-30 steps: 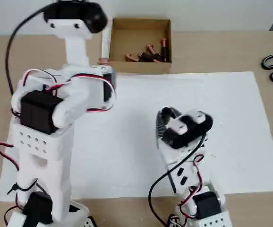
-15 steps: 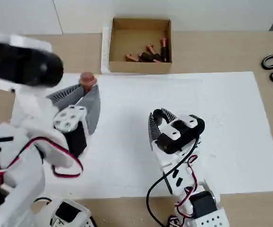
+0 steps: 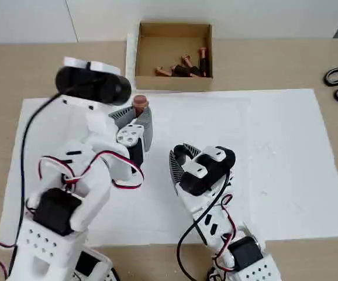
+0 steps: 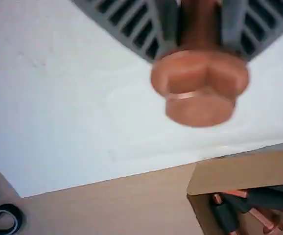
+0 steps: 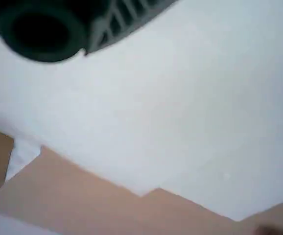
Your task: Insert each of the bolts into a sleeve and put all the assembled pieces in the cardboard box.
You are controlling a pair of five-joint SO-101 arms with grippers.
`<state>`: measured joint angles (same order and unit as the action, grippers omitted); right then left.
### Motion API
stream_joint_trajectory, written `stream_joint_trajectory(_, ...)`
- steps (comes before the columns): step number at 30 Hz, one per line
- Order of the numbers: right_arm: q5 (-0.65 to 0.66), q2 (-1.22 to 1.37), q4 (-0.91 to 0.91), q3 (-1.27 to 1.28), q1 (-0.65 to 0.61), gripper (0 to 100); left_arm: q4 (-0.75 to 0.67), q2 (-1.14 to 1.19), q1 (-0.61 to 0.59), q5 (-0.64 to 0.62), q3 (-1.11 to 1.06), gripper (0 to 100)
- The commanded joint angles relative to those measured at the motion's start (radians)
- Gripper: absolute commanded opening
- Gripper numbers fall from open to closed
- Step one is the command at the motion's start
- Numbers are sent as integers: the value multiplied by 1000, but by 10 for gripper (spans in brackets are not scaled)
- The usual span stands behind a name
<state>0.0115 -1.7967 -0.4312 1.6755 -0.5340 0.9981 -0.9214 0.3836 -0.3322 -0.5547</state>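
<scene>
A: Left claw [image 3: 137, 119]?
B: Clamped on a copper bolt [image 3: 140, 103], head protruding, over the white sheet [image 3: 274, 152] near the cardboard box [image 3: 173, 84].
A: Right claw [image 3: 178, 159]?
B: Closed around a dark sleeve [image 5: 41, 32]. Assembled pieces [image 3: 183, 67] lie in the box.

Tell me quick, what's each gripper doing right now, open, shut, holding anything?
Left gripper: shut, holding a bolt.
Right gripper: shut, holding a black sleeve.
</scene>
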Motion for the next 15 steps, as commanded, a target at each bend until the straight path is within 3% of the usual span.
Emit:
stream_joint_trajectory(1, 3, -16, 18, 8, -7, 3, -216, -83, 25, -5, -165, 6)
stream_joint_trajectory(7, -117, -16, 18, 8, -5, 3, -379, -170, 86, 0, -364, 6)
stream_joint_trajectory(15, -132, -16, -10, 8, -5, 3, -453, -192, 87, 23, -440, 6)
